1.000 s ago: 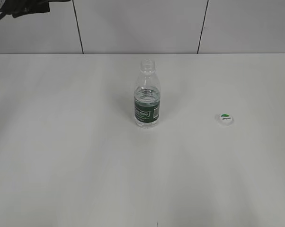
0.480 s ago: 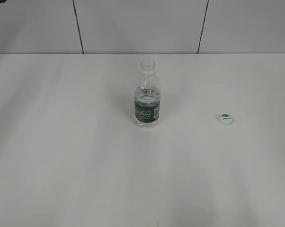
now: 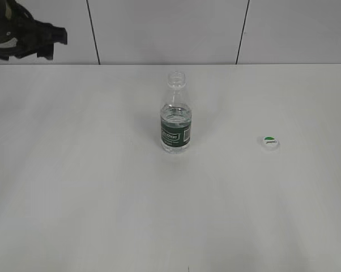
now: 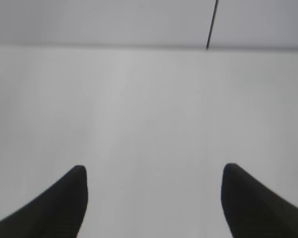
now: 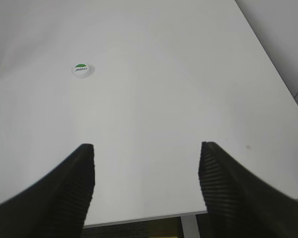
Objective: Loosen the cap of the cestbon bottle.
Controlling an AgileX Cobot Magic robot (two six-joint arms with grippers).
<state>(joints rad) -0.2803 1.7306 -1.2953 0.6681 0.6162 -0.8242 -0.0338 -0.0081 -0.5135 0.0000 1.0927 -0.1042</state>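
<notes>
I see a clear plastic bottle [image 3: 175,113], green label band, standing upright and uncapped mid-table [image 3: 74,187]. Its small round white cap [image 3: 269,142], green-marked, lies flat on the smooth white surface well to the bottle's right. My left gripper [image 4: 154,171] and right gripper [image 5: 146,148], dark ribbed fingers [image 5: 70,188], both stand spread apart, holding nothing.

A plain white surface [image 3: 102,198] fills the view. At 12 o'clock behind it stands a pale panelled wall [image 3: 165,28], split by two dark vertical seams.
</notes>
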